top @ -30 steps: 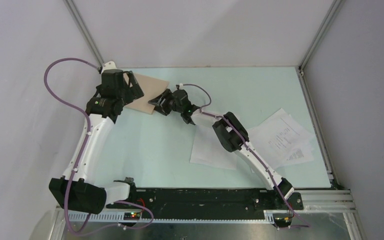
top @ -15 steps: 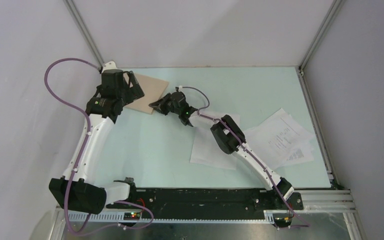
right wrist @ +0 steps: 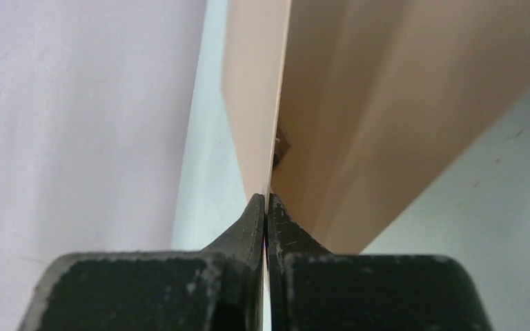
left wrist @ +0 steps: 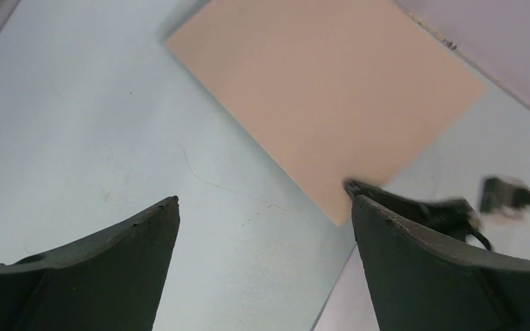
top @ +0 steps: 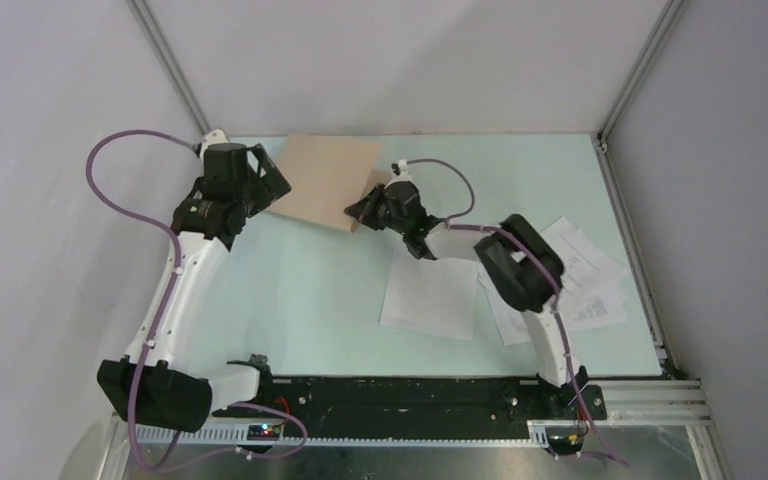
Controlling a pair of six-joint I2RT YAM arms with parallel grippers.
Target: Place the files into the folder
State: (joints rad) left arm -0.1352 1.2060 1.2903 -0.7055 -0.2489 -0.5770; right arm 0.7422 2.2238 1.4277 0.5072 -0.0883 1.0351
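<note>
The tan folder [top: 322, 175] lies at the back left of the table. My right gripper [top: 362, 213] is shut on the edge of its upper leaf [right wrist: 254, 103], which is lifted off the lower leaf [right wrist: 393, 103], so a gap shows between them. The left gripper [top: 268, 184] hovers open over the table by the folder's left side, nothing between its fingers [left wrist: 138, 241]; the folder [left wrist: 324, 96] lies just ahead of them. Of the files, one white sheet [top: 430, 295] lies mid-table and a loose pile [top: 585, 285], some printed, lies at the right.
Grey walls and aluminium posts close the table at the back and sides. The right arm's elbow [top: 515, 262] hangs over the paper pile. A black rail [top: 400, 395] runs along the near edge.
The right gripper has shut on the folder's upper leaf and swung up and to the right, lifting that leaf. Its elbow shifted right. The left arm barely moved.
</note>
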